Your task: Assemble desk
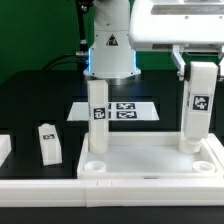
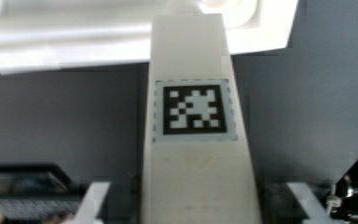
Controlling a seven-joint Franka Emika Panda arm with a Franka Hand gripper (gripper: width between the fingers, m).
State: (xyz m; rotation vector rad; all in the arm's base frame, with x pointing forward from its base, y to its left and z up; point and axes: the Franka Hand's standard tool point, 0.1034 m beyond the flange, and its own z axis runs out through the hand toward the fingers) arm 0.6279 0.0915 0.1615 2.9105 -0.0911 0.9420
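1. While the backdrop behind is green, a black table (image 1: pixel 30 110) spreads under everything, and the arm's white base (image 1: pixel 110 50) stands at its back.
2. The marker board (image 1: pixel 125 110) lies flat before that base.
3. The desk's tabletop (image 1: pixel 150 162) lies behind a white rail, with 1 upright leg (image 1: pixel 98 118) standing in its corner on the exterior view's left.
4. The gripper (image 1: pixel 200 66) clamps the top of the held leg (image 1: pixel 200 110), upright at the right corner.
5. A loose leg (image 1: pixel 48 142) lies on the table, apart to the left.

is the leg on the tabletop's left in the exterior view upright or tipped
Upright: the leg stands straight, its lower end set at a corner of the tabletop.
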